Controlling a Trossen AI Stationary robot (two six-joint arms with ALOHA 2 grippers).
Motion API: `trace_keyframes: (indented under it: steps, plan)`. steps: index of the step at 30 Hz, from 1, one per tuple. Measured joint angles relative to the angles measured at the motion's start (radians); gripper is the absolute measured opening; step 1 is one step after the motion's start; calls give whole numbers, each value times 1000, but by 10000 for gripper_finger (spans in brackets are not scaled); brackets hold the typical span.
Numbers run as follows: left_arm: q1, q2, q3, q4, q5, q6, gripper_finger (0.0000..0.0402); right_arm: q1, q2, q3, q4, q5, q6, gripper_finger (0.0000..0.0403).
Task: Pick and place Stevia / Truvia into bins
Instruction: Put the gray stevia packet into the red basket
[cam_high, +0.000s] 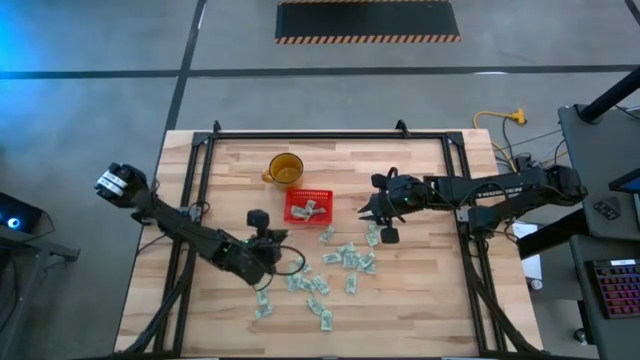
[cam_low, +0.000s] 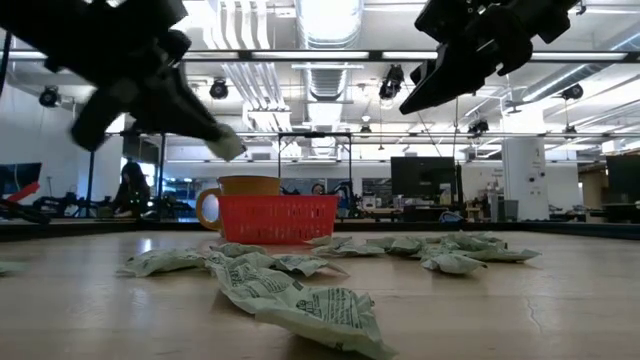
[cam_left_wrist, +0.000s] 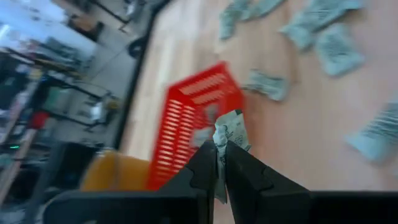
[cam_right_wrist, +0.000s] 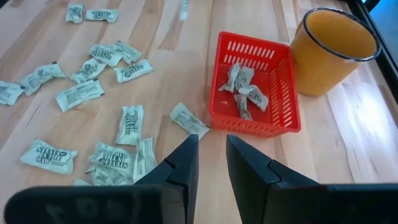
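Many pale green and white Stevia / Truvia sachets (cam_high: 345, 262) lie flat on the wooden table, around the centre and toward its near edge (cam_right_wrist: 127, 124). The red mesh basket (cam_high: 308, 206) stands at mid-table with a few sachets (cam_right_wrist: 244, 90) inside. My left gripper (cam_high: 262, 226) hovers just left of the basket, shut on one sachet (cam_left_wrist: 229, 129), which the low view shows above the table (cam_low: 228, 146). My right gripper (cam_high: 367, 210) hangs right of the basket, mostly shut, with nothing between its fingers (cam_right_wrist: 211, 158). My left gripper pinches one end of a single sachet (cam_left_wrist: 222, 144) between its two fingertips. The fingers slant down toward the basket from the table's left. The sachet sticks out past the fingertips, crumpled, lifted clear of the table.
An amber-yellow cup (cam_high: 285, 168) with a handle stands just beyond the basket's far left corner (cam_right_wrist: 333, 53). A black frame rail (cam_high: 330, 134) runs round the table's far edge and sides. Bare wood shows at the table's left and far right.
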Motion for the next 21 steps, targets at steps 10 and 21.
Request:
trace_keyframes:
  steps: [10,21]
  plan:
    - [189,0,-2,129,49,146,15,0,0,0,0,0,5,64]
    - [363,3,-9,168,276,138,15,0,0,0,0,0,10,65]
